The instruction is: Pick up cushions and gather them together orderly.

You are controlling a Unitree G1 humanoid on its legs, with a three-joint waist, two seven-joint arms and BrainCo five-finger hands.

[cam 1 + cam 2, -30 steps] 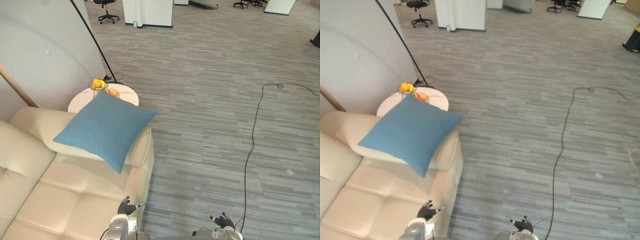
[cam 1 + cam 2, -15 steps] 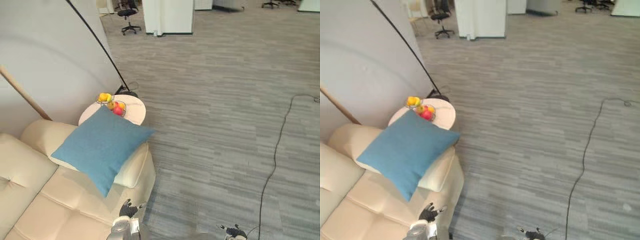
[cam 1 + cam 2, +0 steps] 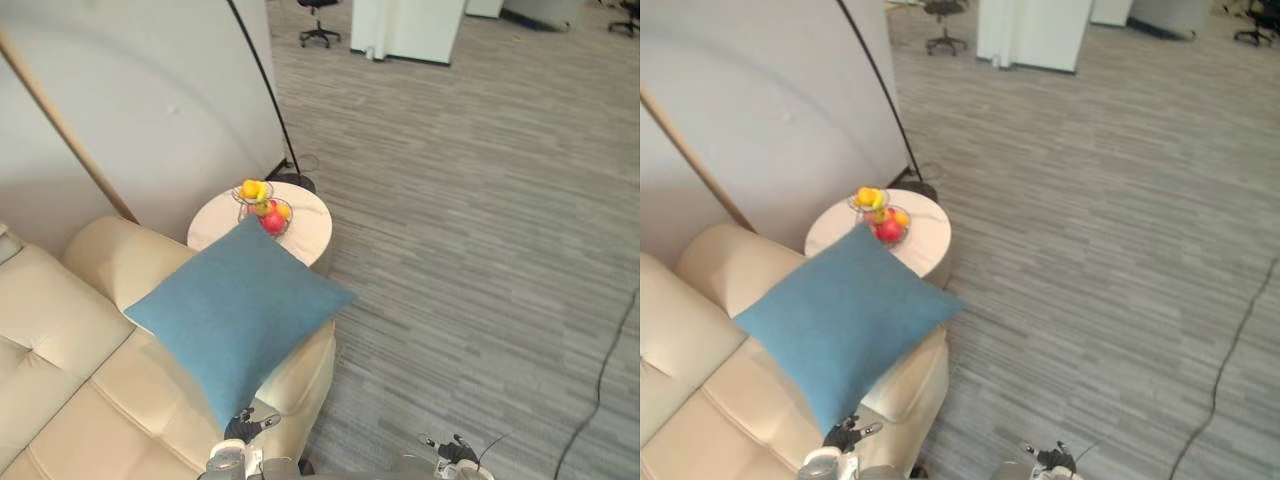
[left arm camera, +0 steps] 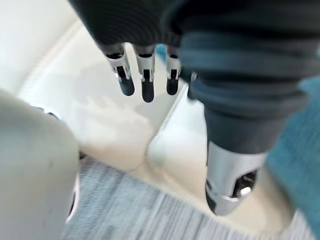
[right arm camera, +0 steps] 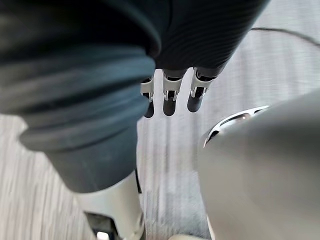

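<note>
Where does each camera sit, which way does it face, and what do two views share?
Left eye view: on the head, looking down at the blue cushion on the sofa's arm; left hand, right hand at the lower edge.
Right eye view: beside it, facing alike; shares cushion and fruit bowl.
Left wrist view: on that wrist, along the open left hand to the sofa and cushion.
Right wrist view: on that wrist, along the open right hand to the carpet.

An office: swivel chair [image 3: 318,9], grey carpet [image 3: 480,200] (plus a sofa [image 3: 80,400]).
</note>
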